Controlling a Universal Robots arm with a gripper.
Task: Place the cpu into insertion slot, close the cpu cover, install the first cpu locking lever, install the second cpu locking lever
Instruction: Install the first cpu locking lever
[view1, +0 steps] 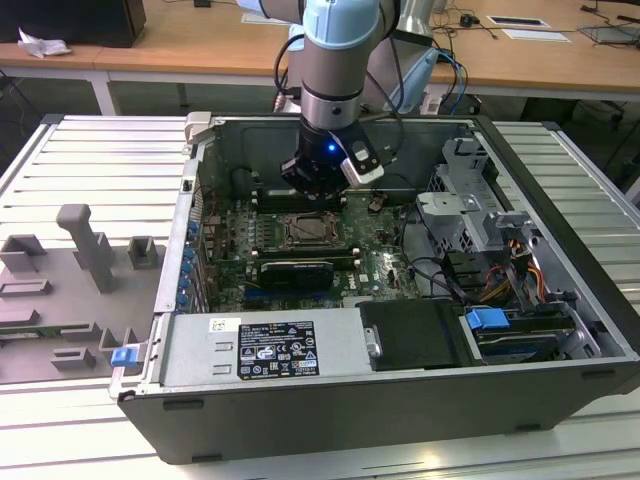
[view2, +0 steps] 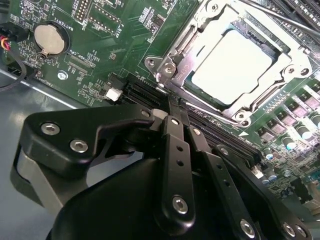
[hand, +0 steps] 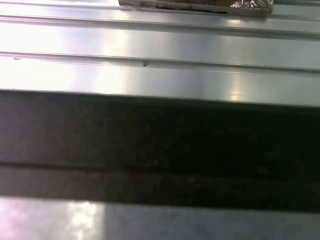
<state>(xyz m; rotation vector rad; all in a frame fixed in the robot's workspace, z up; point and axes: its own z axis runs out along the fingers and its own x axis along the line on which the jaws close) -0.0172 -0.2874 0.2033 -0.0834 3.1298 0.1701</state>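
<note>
The cpu (view2: 232, 60) lies flat in the insertion slot (view2: 165, 65), its pale face showing through the cut-out of the cpu cover (view2: 287, 75). The silvery cover frame lies down over the chip. A thin metal rod (view2: 272, 12) runs past the slot's far side. My gripper (view2: 172, 111) hangs just beside the slot, black fingers (view2: 176, 145) pressed together with nothing between them. In the exterior view the gripper (view1: 318, 185) hovers inside the open computer case, just behind the insertion slot (view1: 308, 232).
A coin battery (view2: 49, 39) and long black slots (view2: 215, 132) flank the socket. In the case sit a black card (view1: 295, 272), a drive cage (view1: 470, 215) and cables at the exterior view's right. Grey fixtures (view1: 85, 250) stand on the ribbed metal table (hand: 160, 75).
</note>
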